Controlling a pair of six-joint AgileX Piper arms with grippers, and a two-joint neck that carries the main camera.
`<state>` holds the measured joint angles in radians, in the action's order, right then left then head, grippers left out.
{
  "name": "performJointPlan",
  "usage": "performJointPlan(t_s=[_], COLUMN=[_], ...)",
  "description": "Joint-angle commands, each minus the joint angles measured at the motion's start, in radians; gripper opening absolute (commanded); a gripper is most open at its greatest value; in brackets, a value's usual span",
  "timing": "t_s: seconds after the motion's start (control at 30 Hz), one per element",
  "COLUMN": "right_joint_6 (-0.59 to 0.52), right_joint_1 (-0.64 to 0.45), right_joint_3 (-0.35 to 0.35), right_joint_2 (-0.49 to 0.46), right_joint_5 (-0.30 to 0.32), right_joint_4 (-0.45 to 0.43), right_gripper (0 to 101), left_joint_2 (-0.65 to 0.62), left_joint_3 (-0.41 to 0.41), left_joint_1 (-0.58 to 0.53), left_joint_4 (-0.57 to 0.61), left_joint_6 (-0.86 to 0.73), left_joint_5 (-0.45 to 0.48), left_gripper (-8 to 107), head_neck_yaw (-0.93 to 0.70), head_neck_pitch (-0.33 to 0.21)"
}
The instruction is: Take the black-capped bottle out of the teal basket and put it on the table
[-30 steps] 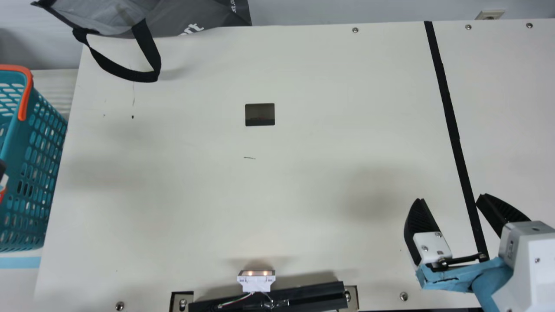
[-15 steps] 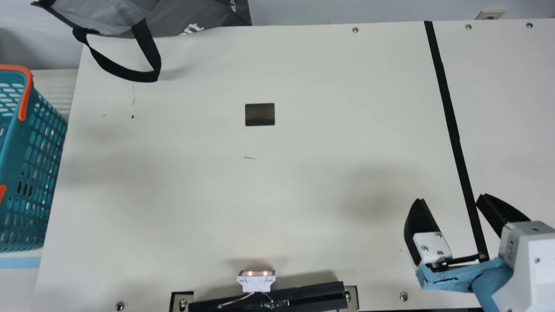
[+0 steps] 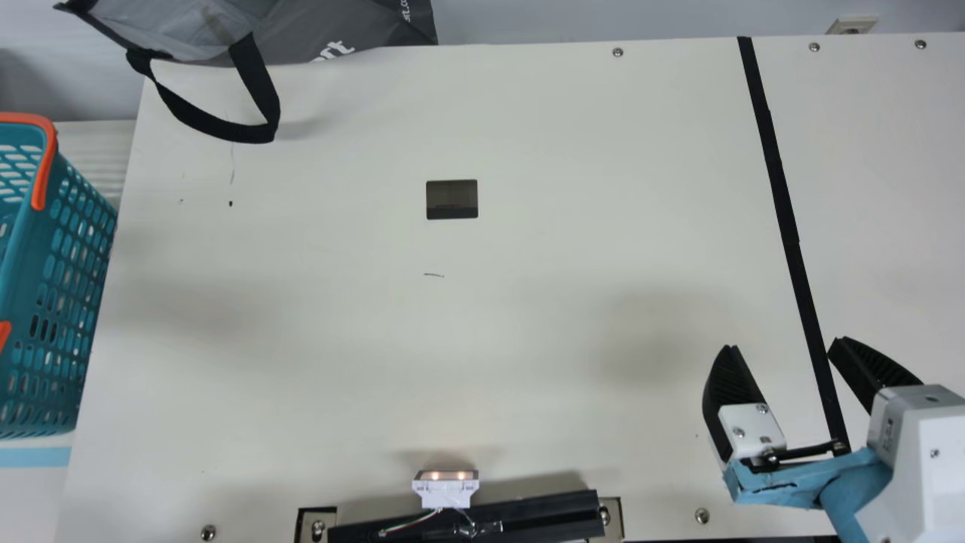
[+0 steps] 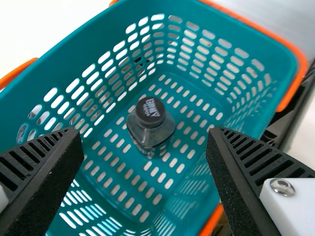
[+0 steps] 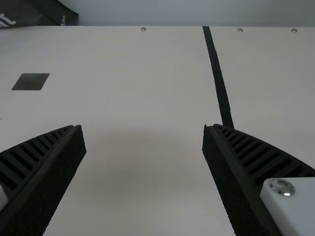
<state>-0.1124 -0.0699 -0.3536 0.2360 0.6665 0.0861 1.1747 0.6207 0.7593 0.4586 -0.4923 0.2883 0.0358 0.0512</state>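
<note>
At the far left of the main view stands the teal basket [image 3: 53, 302] with orange handles, beside the table [image 3: 339, 339]. In the left wrist view the clear bottle [image 4: 151, 127] with its black cap stands on the basket's slotted floor. My left gripper [image 4: 145, 137] is open above the basket [image 4: 197, 14], its fingers apart with the bottle between and beyond them, untouched. My right gripper [image 3: 784, 343] is over the table's near right part in the main view, open and holding nothing; the right wrist view shows this gripper [image 5: 144, 128] with widely parted fingers.
A grey bag [image 3: 339, 30] with a black strap lies at the table's back left. A black tape strip [image 3: 784, 204] runs down the right side. A dark rectangle [image 3: 452, 199] marks the middle, and a black bar with a small lit module [image 3: 445, 490] sits at the near edge.
The bit of my left arm that showed at the main view's left edge a second ago has moved out of that view. My right arm has kept still.
</note>
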Motion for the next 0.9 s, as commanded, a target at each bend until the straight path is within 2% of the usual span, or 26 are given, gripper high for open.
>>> performJointPlan(t_s=[0.0,0.47,0.87], right_joint_6=[0.0,0.0,0.0], right_joint_1=[0.0,0.0,0.0], right_joint_3=[0.0,0.0,0.0], right_joint_2=[0.0,0.0,0.0], right_joint_5=[0.0,0.0,0.0], right_joint_4=[0.0,0.0,0.0], right_gripper=[91,91,91], left_joint_2=[0.024,0.156,0.232], left_joint_3=[0.003,0.052,0.095], left_joint_1=[0.016,0.102,0.091], left_joint_4=[0.026,0.143,0.283], left_joint_6=[-0.042,-0.211,-0.35], left_joint_5=[-0.002,-0.021,0.008], left_gripper=[107,107,107], head_neck_yaw=[-0.008,-0.008,-0.008], head_neck_pitch=[-0.004,-0.004,-0.004])
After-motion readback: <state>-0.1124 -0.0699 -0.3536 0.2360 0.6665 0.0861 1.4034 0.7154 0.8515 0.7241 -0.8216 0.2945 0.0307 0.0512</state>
